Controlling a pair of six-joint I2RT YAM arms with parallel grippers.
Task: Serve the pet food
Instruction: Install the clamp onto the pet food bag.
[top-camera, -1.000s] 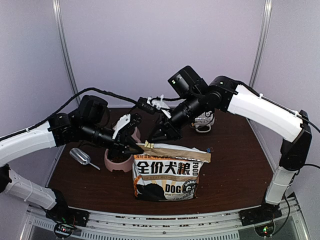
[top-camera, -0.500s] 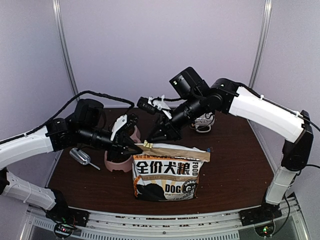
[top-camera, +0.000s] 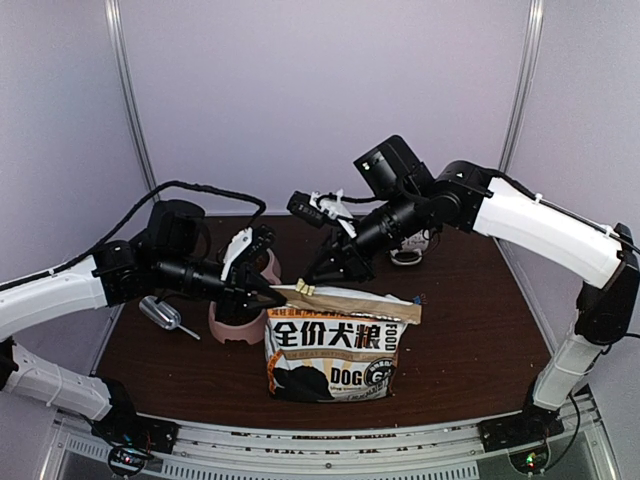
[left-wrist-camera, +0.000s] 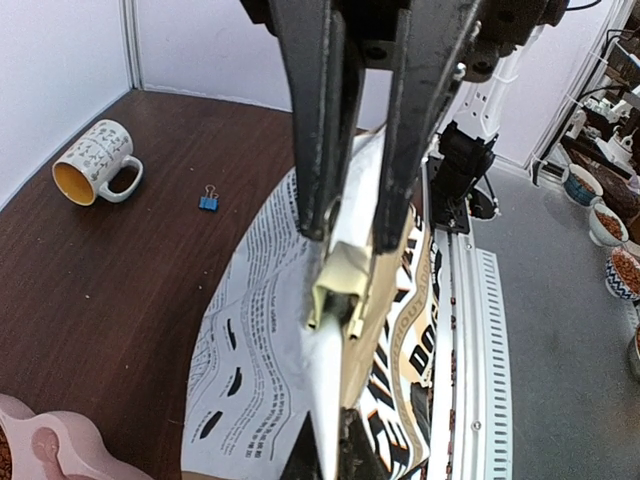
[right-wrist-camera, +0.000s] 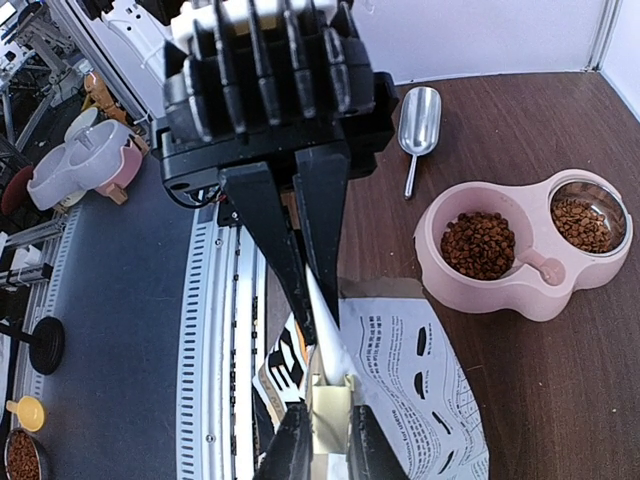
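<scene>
Left gripper (left-wrist-camera: 350, 240) clamped tight on the beige tab (left-wrist-camera: 340, 285) at the 9 o'clock end of the dog-food bag's (top-camera: 335, 345) folded top. Right gripper (right-wrist-camera: 318, 322) nearly closed, holding the cream clip on the same top edge just toward 3 o'clock of the tab. Pet food (right-wrist-camera: 478, 245) fills both wells of the pink double bowl (right-wrist-camera: 500, 295), which sits at 9 o'clock of the bag, with the scoop (top-camera: 160, 313) further out at 9.

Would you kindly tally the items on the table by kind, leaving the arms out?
Dog-food bag: 1
Pink double bowl: 1
Metal scoop: 1
Mug: 1
Clips: 2, the blue clip on the table and the cream clip on the bag's top
Total: 6
</scene>
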